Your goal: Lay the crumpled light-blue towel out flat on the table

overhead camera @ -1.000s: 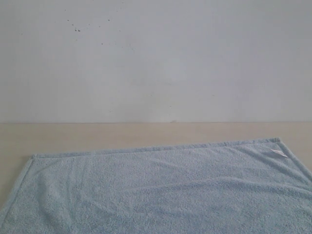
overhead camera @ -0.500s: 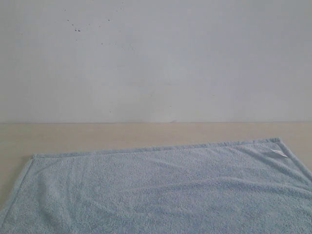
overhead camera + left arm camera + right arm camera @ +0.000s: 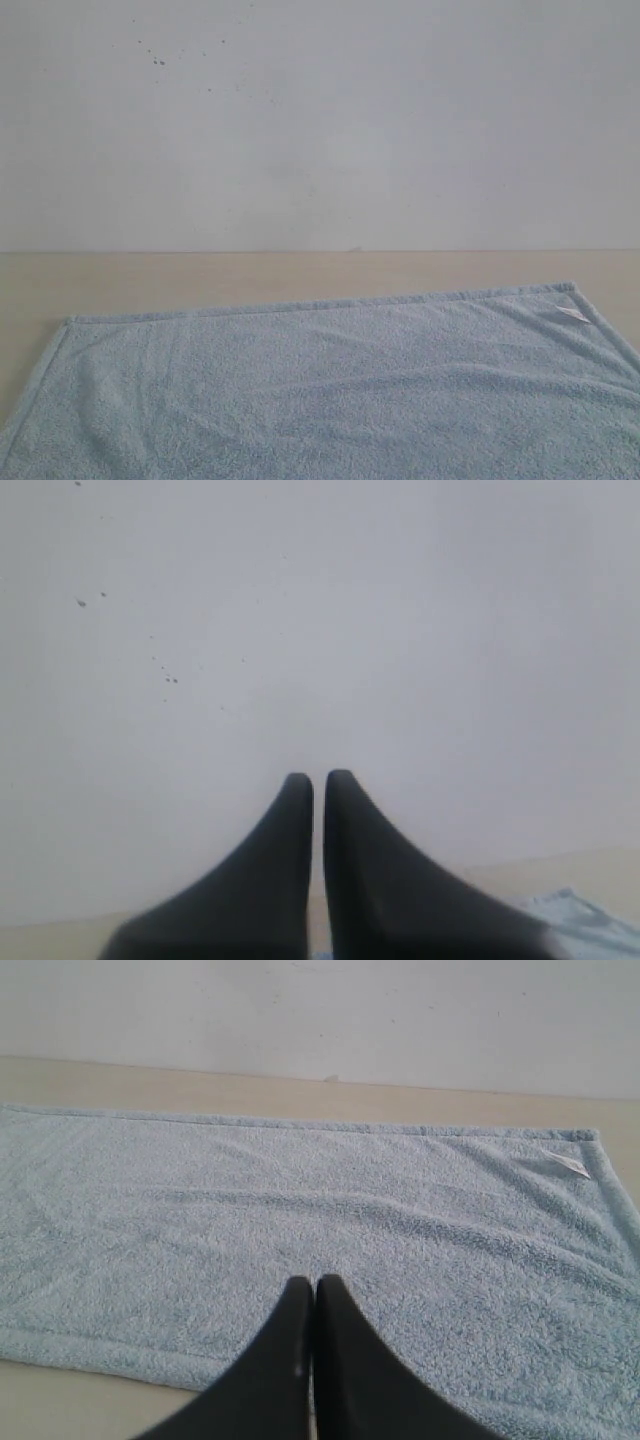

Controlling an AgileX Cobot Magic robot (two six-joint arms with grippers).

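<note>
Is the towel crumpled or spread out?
Spread out: the towel lies in one layer on the table, edges straight, only shallow ripples.

Pale beige table [image 3: 200, 275]; light-blue towel [image 3: 330, 390] lies spread flat on it, white tag [image 3: 572, 313] near corner.

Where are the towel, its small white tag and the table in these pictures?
towel [image 3: 330, 390], exterior view, the middle of its fluffy surface.
white tag [image 3: 571, 313], exterior view, the tag itself, near the towel's far right corner.
table [image 3: 200, 278], exterior view, the bare strip beyond the towel's far hem.
</note>
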